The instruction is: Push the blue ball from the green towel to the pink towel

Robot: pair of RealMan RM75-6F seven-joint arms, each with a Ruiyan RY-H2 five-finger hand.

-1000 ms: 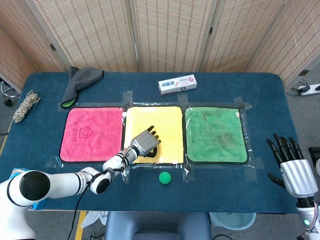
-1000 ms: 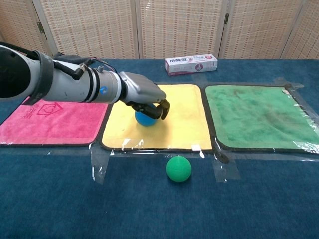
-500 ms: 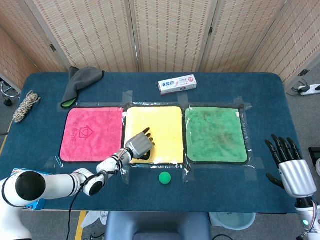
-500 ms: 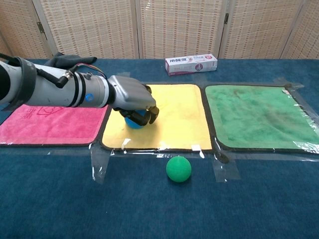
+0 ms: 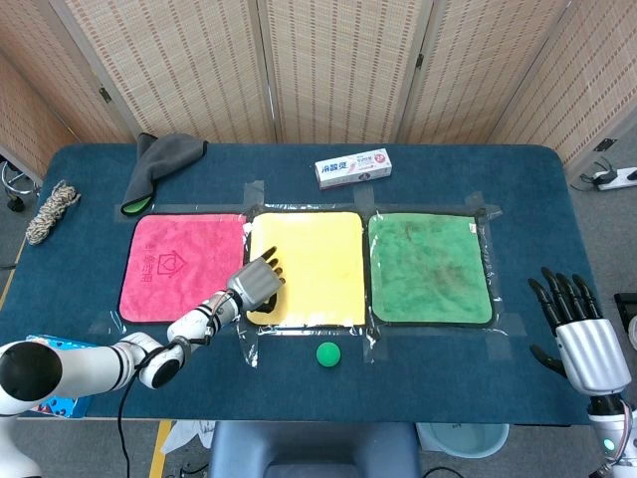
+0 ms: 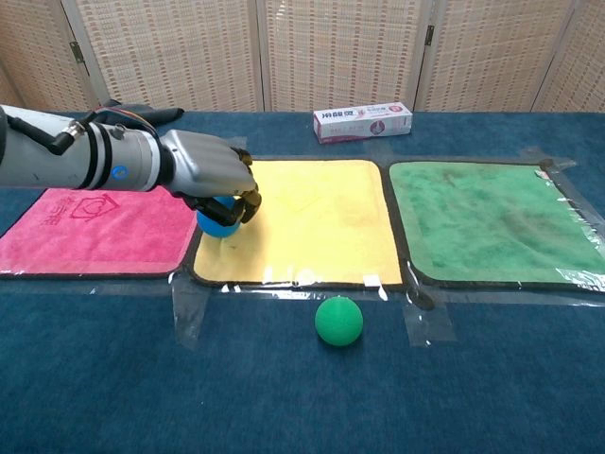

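Blue ball [image 6: 217, 225] sits at the yellow towel's [image 6: 312, 222] left edge; my left hand [image 6: 210, 172] cups over it, touching. Right hand [image 5: 583, 335] idle, fingers spread.

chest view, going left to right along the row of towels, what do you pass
pink towel → left hand over the blue ball → yellow towel → green towel

Woven folding screens [image 5: 338, 70] stand behind the dark blue counter [image 5: 299, 398]; grey floor [image 5: 607, 129] at right, even light.
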